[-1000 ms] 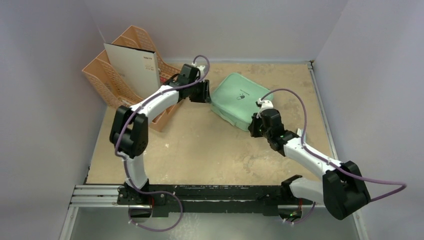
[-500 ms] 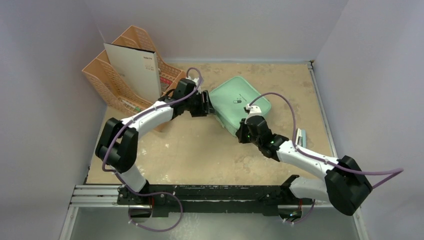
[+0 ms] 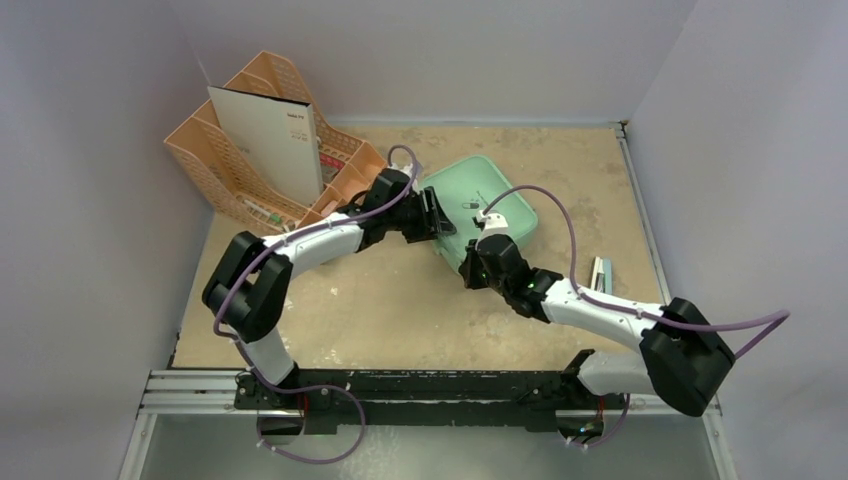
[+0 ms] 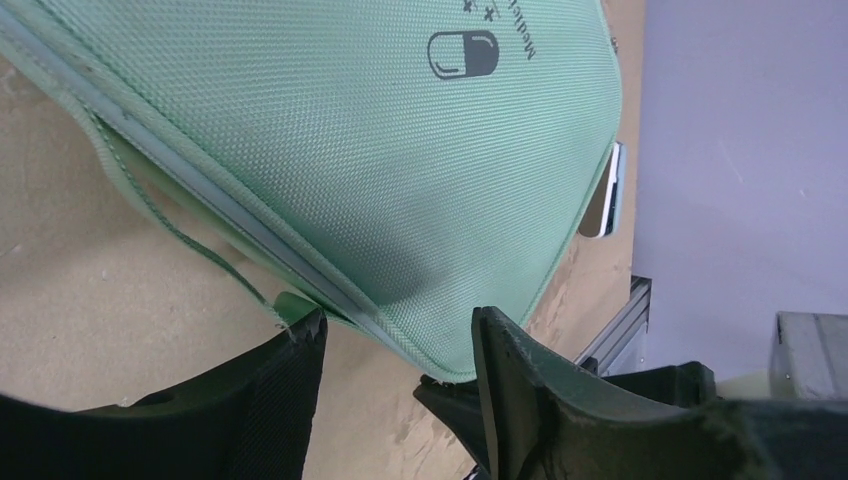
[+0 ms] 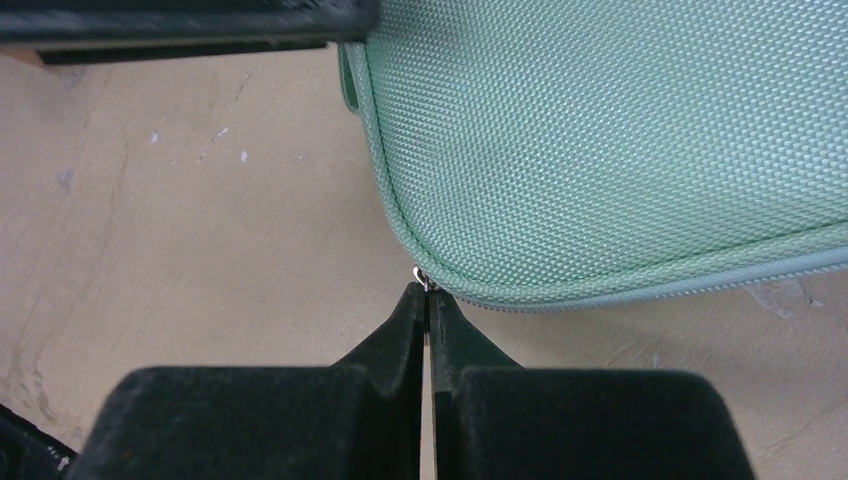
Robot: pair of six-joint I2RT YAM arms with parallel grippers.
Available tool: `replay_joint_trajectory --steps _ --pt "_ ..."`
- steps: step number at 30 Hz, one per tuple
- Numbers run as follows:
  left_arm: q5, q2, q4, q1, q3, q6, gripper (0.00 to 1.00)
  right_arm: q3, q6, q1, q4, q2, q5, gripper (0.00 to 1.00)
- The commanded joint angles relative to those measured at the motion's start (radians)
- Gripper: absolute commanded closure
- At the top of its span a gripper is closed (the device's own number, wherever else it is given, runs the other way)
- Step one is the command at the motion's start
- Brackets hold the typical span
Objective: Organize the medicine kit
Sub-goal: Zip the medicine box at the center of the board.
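The medicine kit [image 3: 462, 180] lies zipped shut (barely begun, I'd guess), the right gripper [image 5: 428, 292] pinched on its zip pull [image 5: 422, 275], the left gripper [image 4: 398, 320] open at its edge.

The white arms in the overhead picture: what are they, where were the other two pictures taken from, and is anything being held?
They are two robot arms bolted to a table, filmed from above. The close-ups come from cameras on each wrist. On the table lie a mint-green medicine kit, a peach organizer holding a white board, and a small silvery item. The left gripper is open, astride the kit's edge. The right gripper is shut, pinching what looks like the kit's zipper pull.
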Motion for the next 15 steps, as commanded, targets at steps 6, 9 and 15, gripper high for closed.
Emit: replay_joint_trajectory --steps 6,9,15 --pt "-0.055 0.083 0.013 -0.041 0.023 -0.033 0.53 0.042 0.001 0.009 0.053 0.011 0.091 1.0" --pt "-0.098 0.116 -0.083 -0.052 0.058 0.011 0.61 0.034 0.0 0.009 0.019 0.019 0.123 1.0" --pt "-0.168 0.141 -0.16 -0.052 0.061 0.089 0.78 0.071 -0.022 0.007 -0.17 0.016 0.188 1.0"
